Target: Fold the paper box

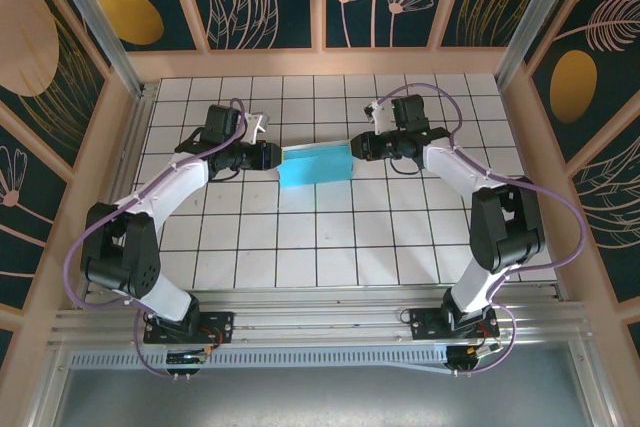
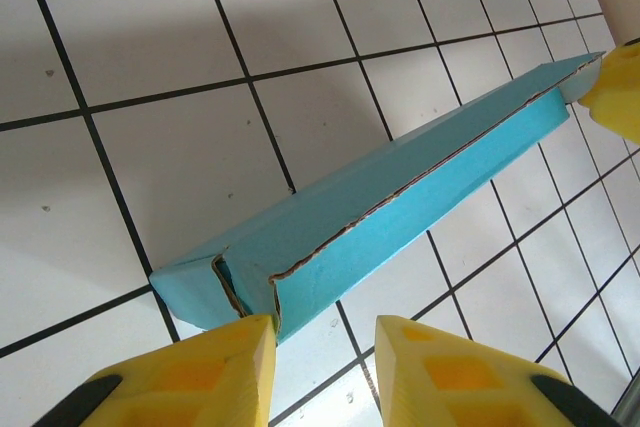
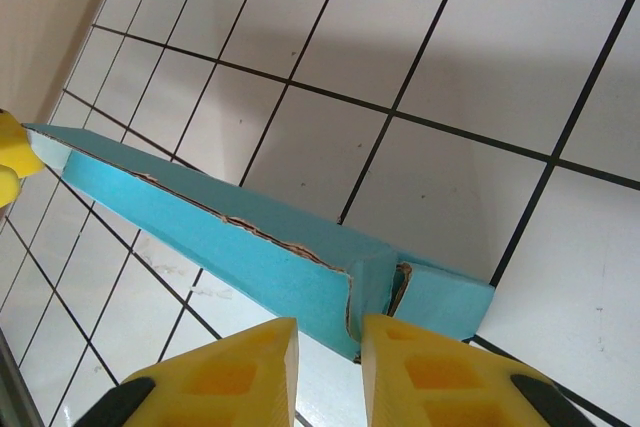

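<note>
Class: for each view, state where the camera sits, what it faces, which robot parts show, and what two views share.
Top external: high behind the arm bases, facing down on the table; left arm and right arm meet at the paper box.
Left wrist: on the left arm, facing along the box; own yellow fingertips at the bottom.
Right wrist: on the right arm, facing the opposite way along it; own fingertips likewise.
Shared: each wrist view catches the other arm's yellow fingertip at the box's far end.
</note>
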